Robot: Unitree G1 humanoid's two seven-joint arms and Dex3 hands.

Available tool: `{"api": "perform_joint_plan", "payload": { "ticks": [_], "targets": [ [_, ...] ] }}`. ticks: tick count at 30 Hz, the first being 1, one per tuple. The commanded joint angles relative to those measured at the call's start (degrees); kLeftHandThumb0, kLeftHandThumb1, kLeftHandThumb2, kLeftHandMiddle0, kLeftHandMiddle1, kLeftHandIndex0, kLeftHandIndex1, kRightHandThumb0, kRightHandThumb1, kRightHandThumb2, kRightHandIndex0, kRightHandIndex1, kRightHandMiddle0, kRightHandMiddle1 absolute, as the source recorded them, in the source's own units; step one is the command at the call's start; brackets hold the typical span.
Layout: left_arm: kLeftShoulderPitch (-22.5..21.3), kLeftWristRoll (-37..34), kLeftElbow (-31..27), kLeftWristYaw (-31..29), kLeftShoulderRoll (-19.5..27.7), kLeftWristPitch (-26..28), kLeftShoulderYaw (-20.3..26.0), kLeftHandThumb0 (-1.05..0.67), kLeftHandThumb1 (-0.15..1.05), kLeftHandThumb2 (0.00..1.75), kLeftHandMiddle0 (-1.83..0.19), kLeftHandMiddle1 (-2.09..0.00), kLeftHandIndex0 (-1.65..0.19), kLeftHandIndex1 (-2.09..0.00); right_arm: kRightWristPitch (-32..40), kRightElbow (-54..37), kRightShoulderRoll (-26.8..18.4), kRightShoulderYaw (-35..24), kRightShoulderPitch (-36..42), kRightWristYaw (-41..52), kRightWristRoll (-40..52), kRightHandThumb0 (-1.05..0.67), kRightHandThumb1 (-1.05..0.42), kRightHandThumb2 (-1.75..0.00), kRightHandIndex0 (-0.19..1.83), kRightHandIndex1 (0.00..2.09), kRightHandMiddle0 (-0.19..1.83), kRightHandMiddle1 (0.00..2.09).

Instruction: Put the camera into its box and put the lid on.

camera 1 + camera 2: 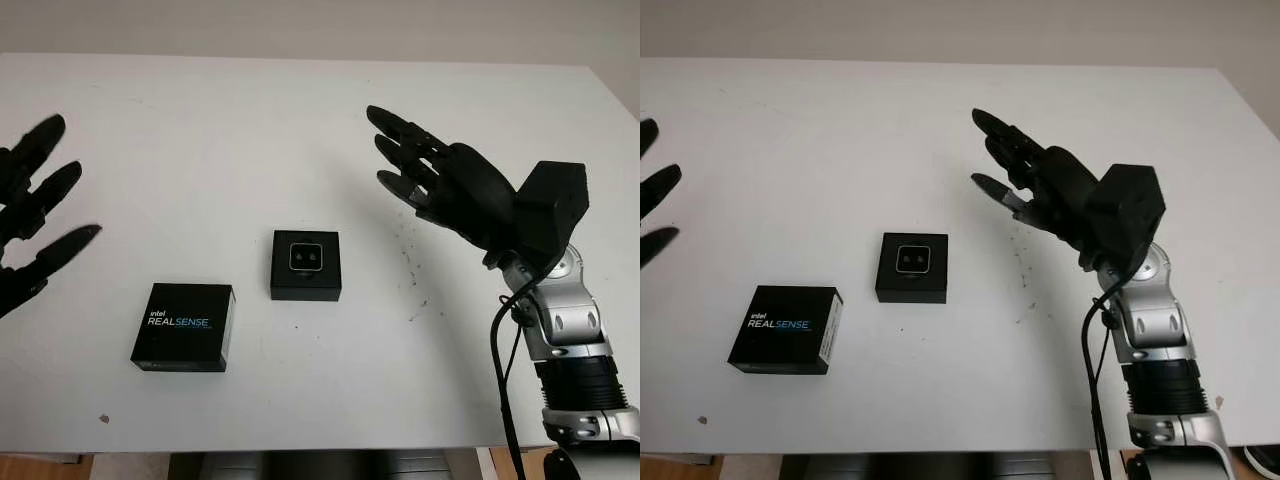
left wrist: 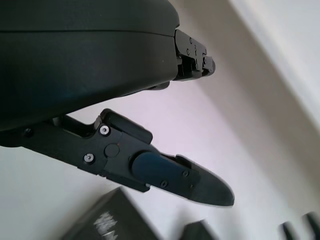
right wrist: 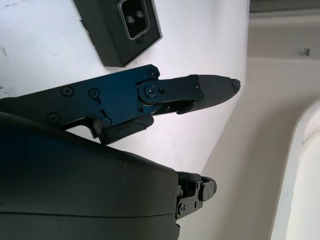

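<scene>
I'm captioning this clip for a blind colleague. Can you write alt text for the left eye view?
On a white table sits an open black box with the camera already in it, and its lid, printed Intel RealSense, lies apart on the table nearer the robot's left. The left hand and the right hand are both open, raised on either side and holding nothing.

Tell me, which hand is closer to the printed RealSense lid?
The left hand, open above the table's left edge, up and left of the RealSense lid. The right hand, also open, hovers farther away, beyond the open box.
</scene>
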Motion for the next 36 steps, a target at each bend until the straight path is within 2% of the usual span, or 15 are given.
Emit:
{"api": "perform_joint_plan", "payload": {
  "ticks": [1, 4, 10, 13, 17, 25, 30, 34, 36],
  "targets": [
    [1.51, 2.35, -0.69, -2.81, 2.68, -2.55, 0.44, -0.85, 0.86, 0.04, -0.04, -0.02, 0.00, -0.02, -0.10, 0.23, 0.79, -1.97, -0.78, -0.50, 1.86, -0.65, -1.05, -0.29, 0.03, 0.05, 0.05, 0.09],
    [2.86, 5.97, 0.84, -6.96, 5.07, -7.01, -0.75, -0.82, 0.83, 0.04, 0.05, -0.02, 0.09, -0.01, 0.40, -0.64, 1.05, -2.96, -0.09, -2.37, 2.24, -0.61, -1.05, -0.33, 0.04, 0.06, 0.06, 0.09],
    [4.16, 9.12, 0.48, -14.96, 10.10, -4.61, -3.91, -0.74, 0.78, 0.05, 0.18, -0.01, 0.18, 0.00, 1.34, -1.44, 0.41, -3.09, 0.58, -3.32, 2.08, -0.60, -1.05, -0.34, 0.04, 0.06, 0.08, 0.10],
    [4.66, 13.58, 0.59, -17.01, 11.89, -8.94, -6.69, -0.76, 0.81, 0.06, 0.19, 0.00, 0.19, 0.00, 1.29, -1.14, 0.27, -2.84, 0.58, -3.18, 1.81, -0.60, -1.05, -0.36, 0.03, 0.05, 0.07, 0.09],
    [3.92, 16.98, 3.13, -17.14, 11.65, -15.18, -9.60, -0.81, 0.85, 0.07, 0.19, 0.00, 0.19, 0.00, 2.00, -1.05, 0.43, -2.67, 0.41, -3.80, 1.47, -0.60, -1.05, -0.34, 0.03, 0.05, 0.07, 0.08],
    [1.68, 18.69, 4.40, -16.96, 11.00, -14.61, -13.42, -0.75, 0.83, 0.05, 0.19, 0.00, 0.19, 0.00, 2.25, -0.95, 0.30, -2.67, 0.33, -3.82, 1.20, -0.60, -1.05, -0.32, 0.03, 0.05, 0.07, 0.08],
    [-0.64, 19.57, 7.30, -14.34, 9.21, -15.70, -16.50, -0.75, 0.82, 0.05, 0.18, -0.03, 0.19, -0.01, 0.75, -0.39, 0.12, -1.97, 0.42, -4.28, -0.83, -0.58, -1.05, -0.32, 0.03, 0.05, 0.08, 0.08],
    [-2.45, 20.96, 9.93, -11.74, 8.10, -18.64, -18.65, -0.72, 0.84, 0.06, 0.16, -0.05, 0.19, -0.02, -0.23, -0.03, -0.18, -1.23, 0.48, -4.67, -2.98, -0.57, -1.05, -0.31, 0.04, 0.06, 0.10, 0.09],
    [-3.03, 22.05, 9.89, -10.81, 7.75, -18.07, -19.35, -0.73, 0.84, 0.06, 0.15, -0.06, 0.18, -0.03, -0.04, 0.02, 0.11, -1.40, 0.41, -4.77, -3.06, -0.56, -1.05, -0.31, 0.04, 0.06, 0.11, 0.09]
  ]
}}
